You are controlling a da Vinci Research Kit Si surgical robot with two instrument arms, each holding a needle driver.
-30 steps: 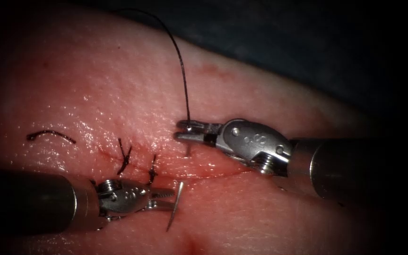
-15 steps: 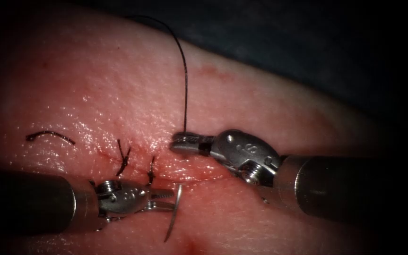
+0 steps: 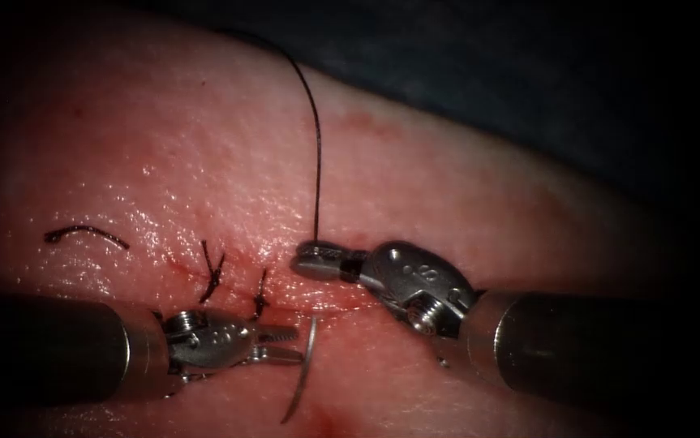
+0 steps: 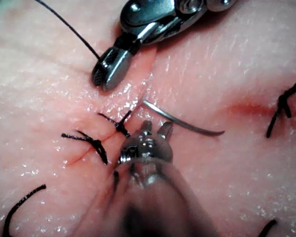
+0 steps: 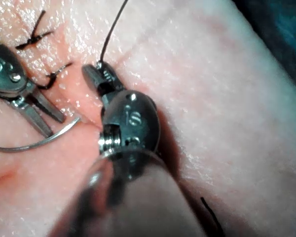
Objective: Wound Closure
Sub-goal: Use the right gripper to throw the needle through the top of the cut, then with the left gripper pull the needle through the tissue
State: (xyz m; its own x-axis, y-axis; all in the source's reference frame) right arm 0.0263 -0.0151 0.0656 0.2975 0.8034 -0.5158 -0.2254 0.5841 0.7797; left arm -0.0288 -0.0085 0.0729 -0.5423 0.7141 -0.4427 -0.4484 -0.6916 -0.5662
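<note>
A: What does the right pincer (image 3: 311, 258) hold?

B: Its jaws are closed on the needle's rear end, and the thread rises from the tip toward the top of the endoscope frame and bends away to the upper left. The tip lies low on the tissue (image 3: 203, 162), just above the cut (image 3: 350, 302), in the middle of the frame. Against one second ago, this pincer has come down and a little to the left.

A: And the left pincer (image 3: 289, 342)?

B: It comes from the lower left. Its jaws stand apart, narrow, and hold nothing. The needle (image 3: 305, 369) is just beside their tips, on their right. I cannot tell if it touches them.

A: How does the needle lie?

B: Its long axis runs nearly up and down in the frame, a bit curved. It comes out of the tissue at the cut's lower edge; the front part lies free toward the bottom. The right pincer holds its rear end; the left one is only beside the front part. The finished stitches (image 3: 213, 272) sit just up and left of the left pincer, and a cut end of thread (image 3: 86, 233) lies far left.
</note>
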